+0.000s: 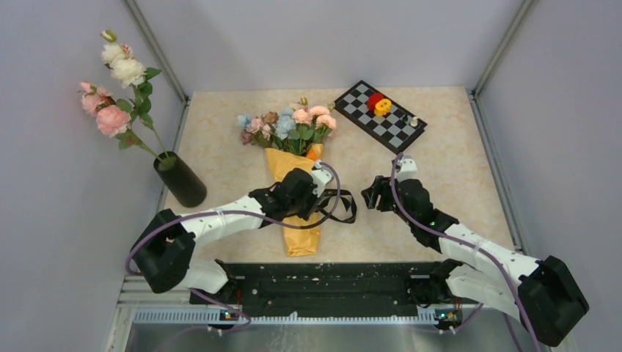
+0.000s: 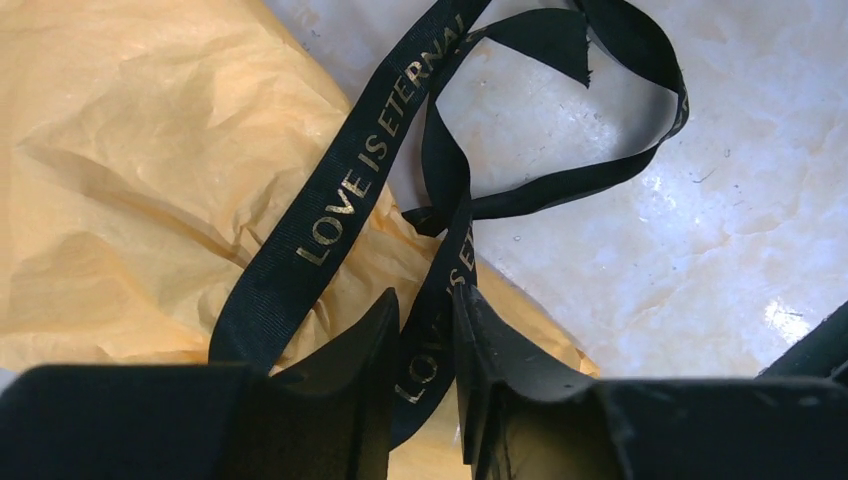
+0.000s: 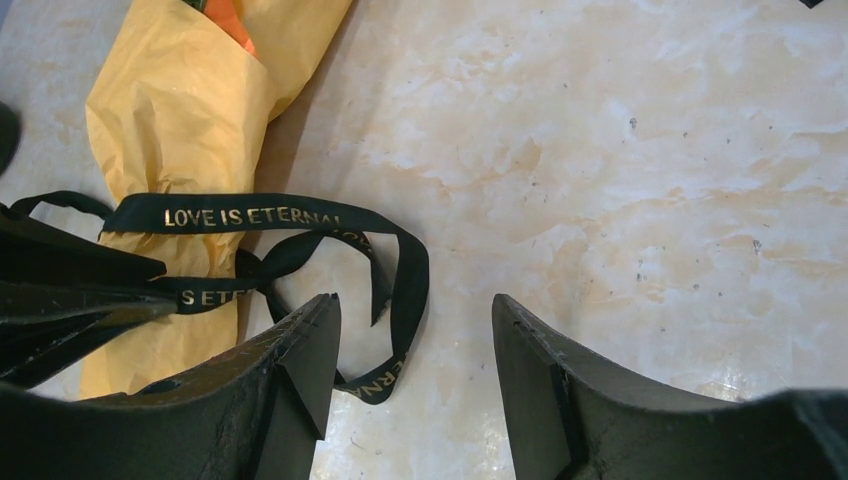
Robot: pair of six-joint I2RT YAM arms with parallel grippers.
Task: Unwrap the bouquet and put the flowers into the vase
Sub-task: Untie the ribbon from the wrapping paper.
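The bouquet lies mid-table with its orange-yellow paper [image 1: 297, 236] pointing toward the arms and its small pastel flowers [image 1: 287, 125] at the far end. Its black ribbon [image 1: 350, 209] has come loose and trails onto the table in loops on the right. My left gripper [image 1: 325, 196] sits over the wrapped stems. In the left wrist view its jaws [image 2: 426, 293] are nearly together, with one strand of the gold-lettered ribbon [image 2: 350, 190] lying between them. My right gripper [image 3: 413, 300] hangs open and empty just right of the ribbon loop [image 3: 400, 290]. The black vase [image 1: 180, 180] stands at the left edge.
Long-stemmed pink and white roses [image 1: 114, 81] stand in the vase and lean left. At the back right lies a chessboard [image 1: 380, 115] with red and yellow pieces on it. Metal frame posts and grey walls close in both sides.
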